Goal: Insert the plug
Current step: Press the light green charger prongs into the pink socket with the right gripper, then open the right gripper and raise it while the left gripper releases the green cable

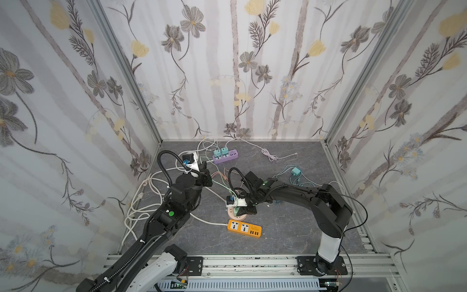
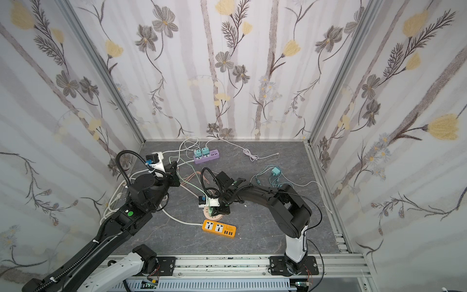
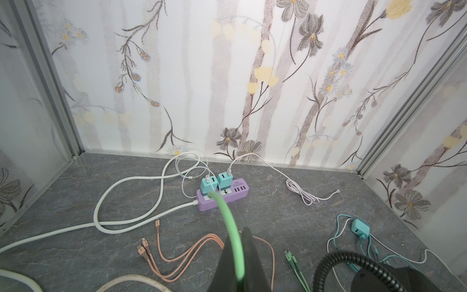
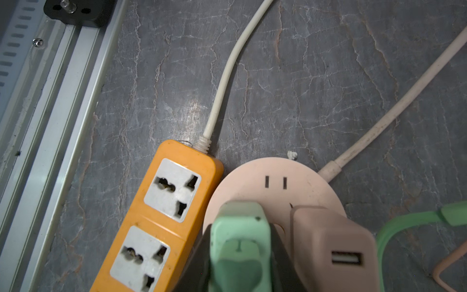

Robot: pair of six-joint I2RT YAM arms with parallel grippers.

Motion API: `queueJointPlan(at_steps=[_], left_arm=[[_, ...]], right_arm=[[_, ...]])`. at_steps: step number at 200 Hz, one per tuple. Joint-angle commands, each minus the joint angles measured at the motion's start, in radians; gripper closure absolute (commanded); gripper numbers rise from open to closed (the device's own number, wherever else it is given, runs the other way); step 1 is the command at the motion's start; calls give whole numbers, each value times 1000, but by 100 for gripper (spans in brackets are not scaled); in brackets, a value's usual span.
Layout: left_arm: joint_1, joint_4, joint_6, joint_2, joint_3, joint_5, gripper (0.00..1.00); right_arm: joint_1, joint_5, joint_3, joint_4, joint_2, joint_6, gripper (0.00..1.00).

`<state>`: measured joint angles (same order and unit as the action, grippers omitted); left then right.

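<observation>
Mint-green plug point(image 4: 240, 222) (smooth, rounded plastic) clamped in my right gripper point(image 4: 240, 257) over round pink socket point(image 4: 275, 172); left gripper point(image 3: 238, 268) pinches green cable point(image 3: 226, 215).

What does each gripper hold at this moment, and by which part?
The right gripper holds the green plug by its two sides, at the round pink socket. The left gripper pinches the green cable partway along.

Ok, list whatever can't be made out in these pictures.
Right wrist view: green plug prongs hidden beneath its body, so seating in the round pink socket is unclear.
Same view: right gripper shows only dark finger edges beside the plug; too small in both top views.
Left wrist view: bottom edge cuts off left gripper except finger parts around the green cable.
Left wrist view: purple power strip label too small.
</observation>
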<state>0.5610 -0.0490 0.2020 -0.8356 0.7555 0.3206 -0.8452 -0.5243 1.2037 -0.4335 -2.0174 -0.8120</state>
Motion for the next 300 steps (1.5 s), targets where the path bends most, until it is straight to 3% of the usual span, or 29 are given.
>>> queueJointPlan(at_steps=[1,47,100,149,173,198,225,229,232,235,274,300], left_arm=[[-4,-14,-12,2,-7,18,100],[-7,-17,-11,8,-14,44,100],[-12,-23,-25,-18,-27,99,100],[-68,-20,14,-54,-12,181,100],[-98,-10,37,-79,-15,173,100],[-110,-4,49,-88,-15,152,100],[-115,-13,57,-86,-22,143,100],[-115,-16,60,-83,-25,146,100],[-115,-20,61,-84,-27,146,100],[-115,-23,63,-82,-29,147,100],[-119,-8,123,-69,-75,197,100],[-134,161,284,-92,-79,303,98]], right_arm=[[-6,80,-42,5,-21,-31,100],[-12,215,-53,-31,-45,-110,100],[-5,330,-2,81,-34,16,100],[3,339,146,53,-116,124,82],[3,317,160,56,-106,139,52],[3,242,118,65,-25,114,38],[7,257,52,102,50,169,29],[10,255,42,107,59,179,21],[13,253,35,110,65,186,4],[17,251,28,111,71,195,1],[57,237,-74,175,171,299,1],[116,260,-138,282,256,432,1]])
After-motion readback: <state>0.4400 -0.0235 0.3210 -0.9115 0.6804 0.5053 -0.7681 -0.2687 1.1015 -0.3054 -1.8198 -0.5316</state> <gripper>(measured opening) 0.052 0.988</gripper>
